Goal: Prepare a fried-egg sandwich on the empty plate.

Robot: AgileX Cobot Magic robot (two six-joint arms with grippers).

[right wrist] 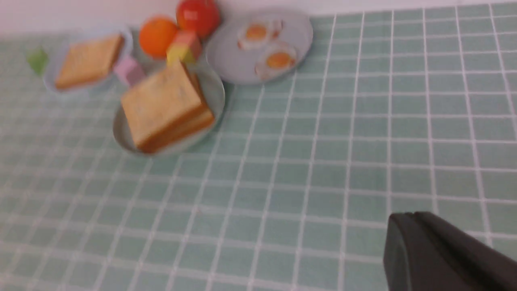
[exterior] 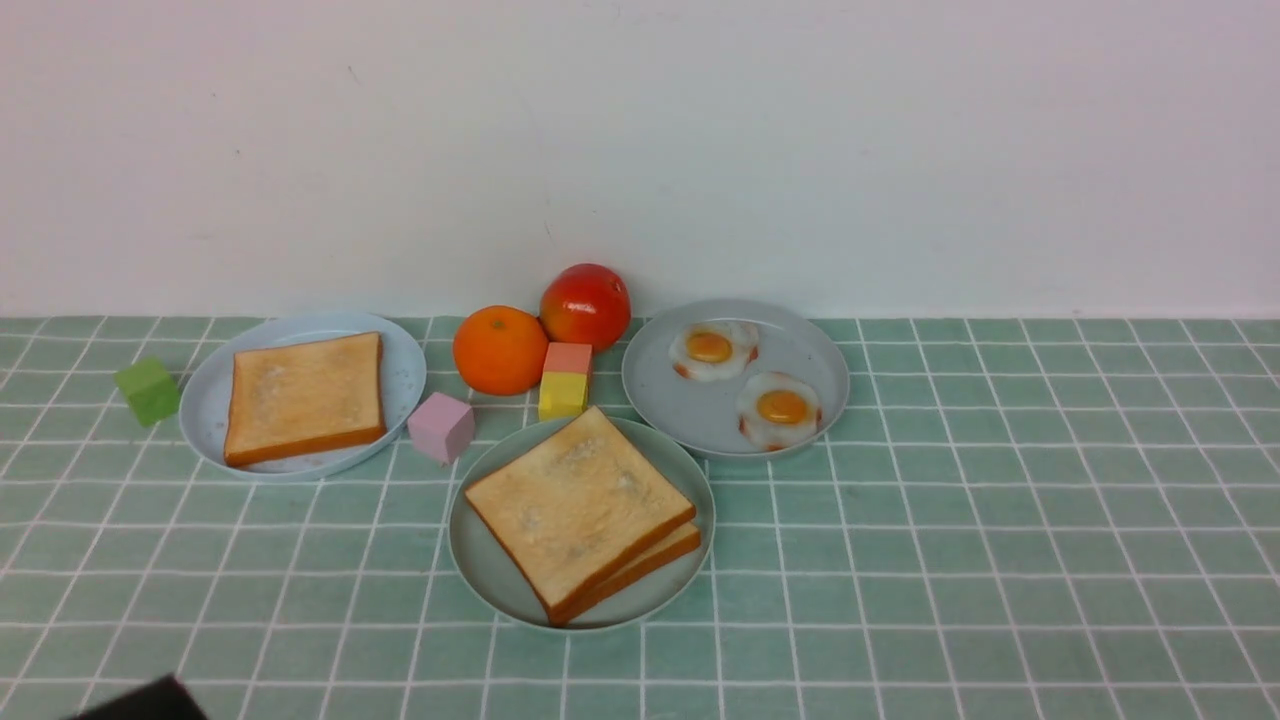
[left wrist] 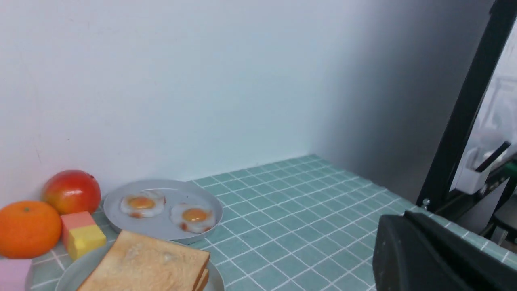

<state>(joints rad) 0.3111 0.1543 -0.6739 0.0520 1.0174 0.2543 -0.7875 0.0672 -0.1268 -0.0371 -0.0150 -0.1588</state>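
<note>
Jaws together on left gripper (left wrist: 404, 252), right gripper (right wrist: 410, 248), both empty

The toast slices (exterior: 578, 500) look matt, foamy; the mint plate (exterior: 480, 570) smooth, perhaps plastic; the red fruit (exterior: 586, 305) glossy.

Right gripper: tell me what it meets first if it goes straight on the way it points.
Probably bare tablecloth; the right gripper points at open tiles, with the mint plate and its toast off to one side. Depth is unclear.

Blocks (exterior: 565, 383) and orange (exterior: 500, 350) crowd behind the mint plate (exterior: 485, 572); its front is open.
</note>
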